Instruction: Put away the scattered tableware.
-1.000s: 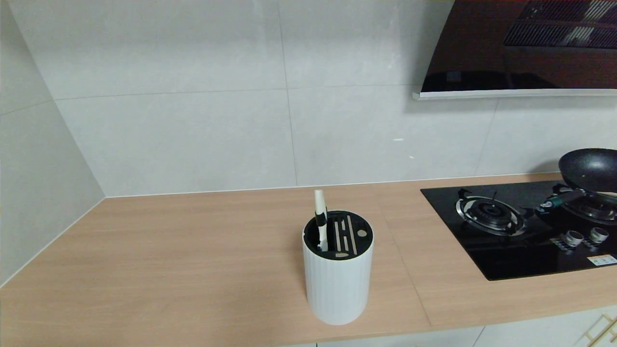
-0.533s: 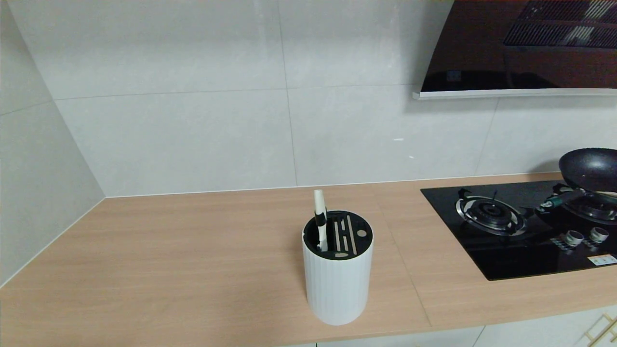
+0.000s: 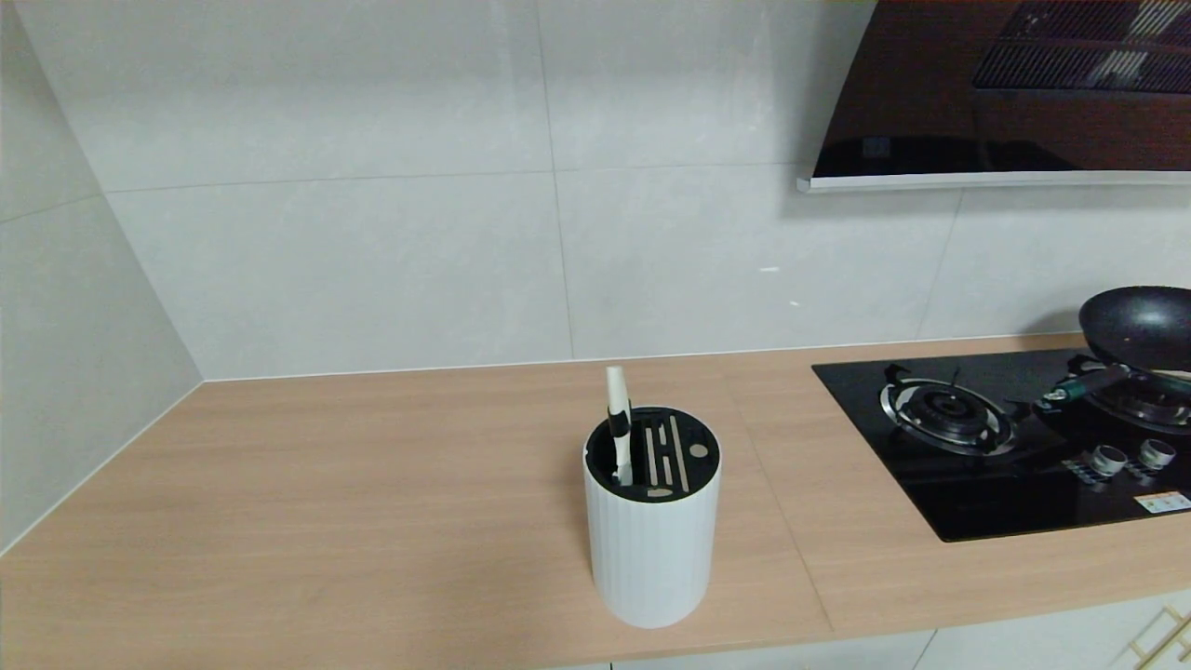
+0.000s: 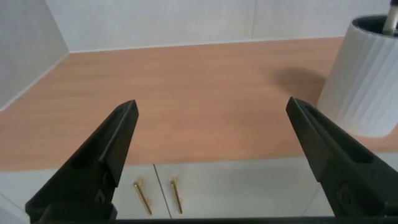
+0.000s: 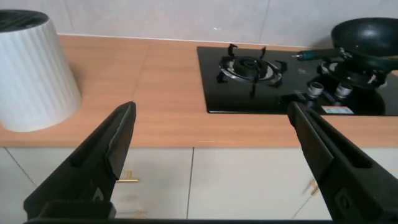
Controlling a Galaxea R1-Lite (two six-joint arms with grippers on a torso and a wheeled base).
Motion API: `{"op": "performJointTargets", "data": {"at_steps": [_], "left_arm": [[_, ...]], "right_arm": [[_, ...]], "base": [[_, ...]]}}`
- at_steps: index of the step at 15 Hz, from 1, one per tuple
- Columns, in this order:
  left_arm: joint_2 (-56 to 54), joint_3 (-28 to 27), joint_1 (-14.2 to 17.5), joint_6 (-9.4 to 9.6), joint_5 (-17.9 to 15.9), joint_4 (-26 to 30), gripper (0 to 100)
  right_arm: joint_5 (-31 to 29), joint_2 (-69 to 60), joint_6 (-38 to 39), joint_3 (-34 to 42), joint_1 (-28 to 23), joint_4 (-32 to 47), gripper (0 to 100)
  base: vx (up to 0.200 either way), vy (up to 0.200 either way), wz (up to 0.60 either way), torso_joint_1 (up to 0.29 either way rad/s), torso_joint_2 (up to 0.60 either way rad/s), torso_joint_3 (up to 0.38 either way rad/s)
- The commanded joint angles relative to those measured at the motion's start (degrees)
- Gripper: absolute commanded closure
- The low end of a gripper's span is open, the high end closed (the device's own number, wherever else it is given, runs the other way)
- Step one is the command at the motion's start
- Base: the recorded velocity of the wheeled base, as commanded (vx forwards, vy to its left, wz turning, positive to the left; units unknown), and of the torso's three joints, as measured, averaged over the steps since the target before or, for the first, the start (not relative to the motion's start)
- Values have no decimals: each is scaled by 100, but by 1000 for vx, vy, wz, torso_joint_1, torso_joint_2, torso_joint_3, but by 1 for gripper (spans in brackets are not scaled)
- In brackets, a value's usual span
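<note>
A white ribbed cylindrical holder stood on the wooden worktop near its front edge. A white-and-black handled utensil stood upright in it, lower end hidden. A black gas hob lay to the right. The left gripper and right gripper had jaws spread, empty.

A black pan sits on the gas hob beneath a range hood.

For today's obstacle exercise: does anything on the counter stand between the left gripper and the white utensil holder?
Nothing visible does. Only bare counter lies between the left gripper, jaws open, and the utensil holder.
</note>
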Motion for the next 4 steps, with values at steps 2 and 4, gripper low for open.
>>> {"op": "performJointTargets", "data": {"at_steps": [2, 4], "left_arm": [[0, 11, 0, -223, 21, 0, 0], [0, 11, 0, -267, 21, 0, 0]], "right_arm": [[0, 13, 2, 7, 5, -3, 0], [0, 13, 46, 7, 5, -3, 0]], "base": [[0, 0, 0, 0, 0, 0], [0, 0, 0, 0, 0, 0]]}}
